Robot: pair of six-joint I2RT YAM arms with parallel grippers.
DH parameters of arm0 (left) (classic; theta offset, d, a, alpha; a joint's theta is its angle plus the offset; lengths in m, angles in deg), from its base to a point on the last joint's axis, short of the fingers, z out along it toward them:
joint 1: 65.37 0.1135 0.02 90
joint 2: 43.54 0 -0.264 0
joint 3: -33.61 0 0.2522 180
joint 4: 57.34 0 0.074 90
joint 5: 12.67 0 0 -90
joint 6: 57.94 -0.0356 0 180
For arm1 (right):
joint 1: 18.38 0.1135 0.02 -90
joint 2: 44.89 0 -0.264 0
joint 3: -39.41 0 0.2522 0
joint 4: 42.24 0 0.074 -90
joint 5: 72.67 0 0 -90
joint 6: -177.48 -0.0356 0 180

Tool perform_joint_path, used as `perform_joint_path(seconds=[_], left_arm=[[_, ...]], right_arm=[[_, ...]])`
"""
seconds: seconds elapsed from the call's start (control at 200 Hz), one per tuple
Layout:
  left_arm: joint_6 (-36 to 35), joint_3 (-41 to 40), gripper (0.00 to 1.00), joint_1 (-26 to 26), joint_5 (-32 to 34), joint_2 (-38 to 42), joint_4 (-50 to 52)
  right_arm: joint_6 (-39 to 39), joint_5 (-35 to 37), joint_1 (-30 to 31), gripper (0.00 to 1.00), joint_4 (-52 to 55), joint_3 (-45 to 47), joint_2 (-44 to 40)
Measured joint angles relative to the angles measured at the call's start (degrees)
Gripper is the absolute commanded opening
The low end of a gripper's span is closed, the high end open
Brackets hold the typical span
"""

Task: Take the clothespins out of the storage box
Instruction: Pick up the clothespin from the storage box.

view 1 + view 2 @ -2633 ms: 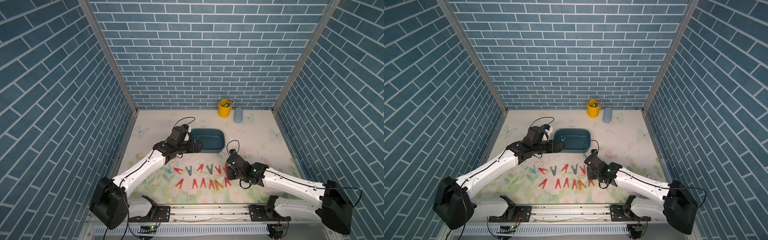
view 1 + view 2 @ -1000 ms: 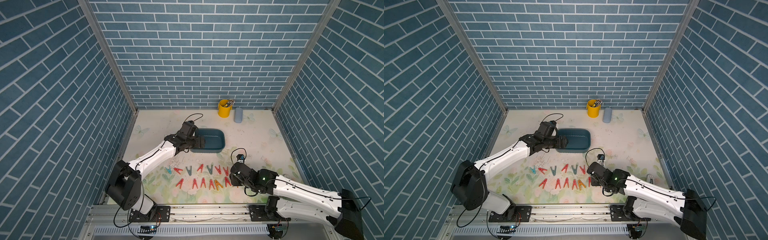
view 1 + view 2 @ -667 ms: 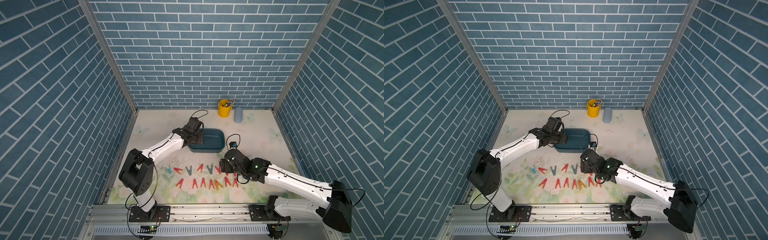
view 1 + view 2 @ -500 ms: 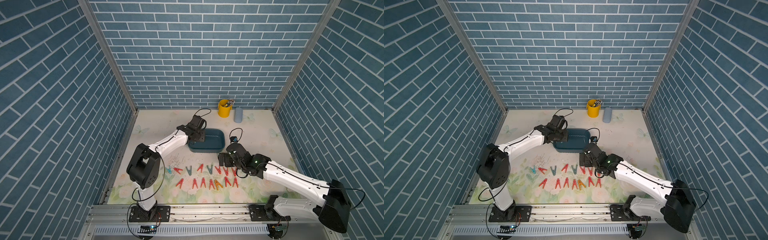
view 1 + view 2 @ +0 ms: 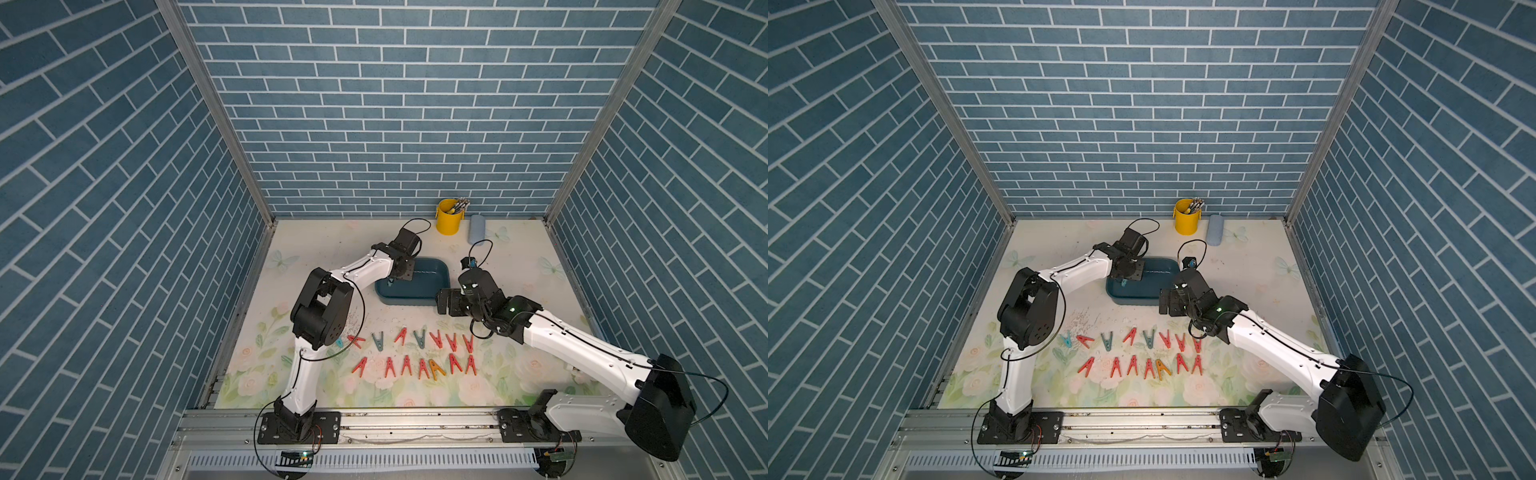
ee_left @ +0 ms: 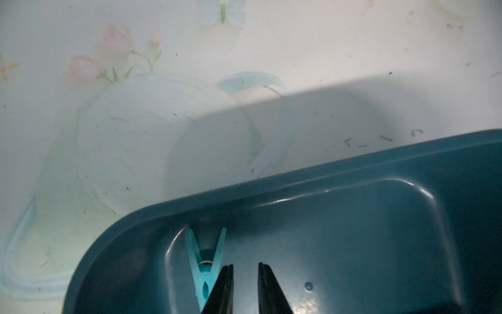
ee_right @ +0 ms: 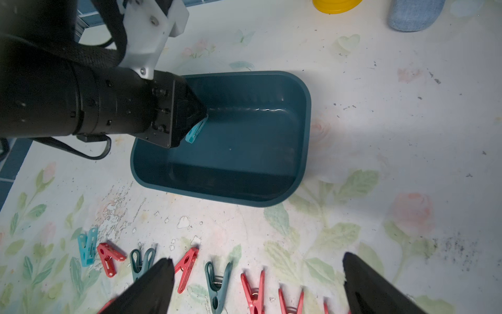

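Left gripper (image 6: 245, 267) sitting in box (image 7: 306, 130), jaws nearly together; can't tell if pinching the teal peg (image 6: 205, 267) lying beside them. Peg's probably light, stiff, slick: grab mid-body. Right gripper (image 7: 257, 261) gaping.

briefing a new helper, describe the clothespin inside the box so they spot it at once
Find the dark teal storage box in the middle of the floral table. One bright turquoise clothespin lies inside, by the left gripper. It is the only pin in the box; the other clothespins lie in two rows outside.
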Motion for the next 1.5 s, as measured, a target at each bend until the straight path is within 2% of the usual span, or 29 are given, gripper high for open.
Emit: perform_joint_path(seconds=[0.55, 0.59, 0.635, 0.705, 0.77, 0.985, 1.155, 1.5], left_arm=[[-3.45, 2.67, 0.25, 0.59, 3.08, -5.70, 1.16], [-3.52, 3.02, 0.23, 0.59, 3.39, -6.01, 1.03], [-3.48, 3.32, 0.15, 0.59, 3.39, -6.12, 0.83], [-3.78, 3.52, 0.13, 0.59, 3.41, -6.38, 0.81], [-3.67, 3.52, 0.06, 0.59, 3.26, -6.43, 0.74], [-2.97, 3.23, 0.05, 0.59, 2.60, -5.77, 1.09], [-0.55, -1.07, 0.06, 0.57, 1.01, 0.48, 1.70], [6.78, -16.83, 0.07, 0.57, -0.39, 24.11, 0.57]], right_arm=[[1.36, -3.15, -2.60, 0.99, -0.98, -0.52, 1.81], [1.49, -3.23, -2.64, 0.99, -0.98, -0.52, 1.81], [1.66, -3.39, -2.71, 0.99, -0.98, -0.52, 1.81], [1.95, -3.58, -2.75, 1.00, -0.98, -0.52, 1.81], [2.03, -3.72, -2.82, 0.99, -0.98, -0.52, 1.81], [2.12, -4.55, -3.02, 0.99, -1.16, -0.52, 1.81], [2.54, -5.95, -3.13, 0.99, -2.73, -0.52, 2.01], [4.39, -11.54, -3.23, 0.99, -6.73, -0.61, 6.19]])
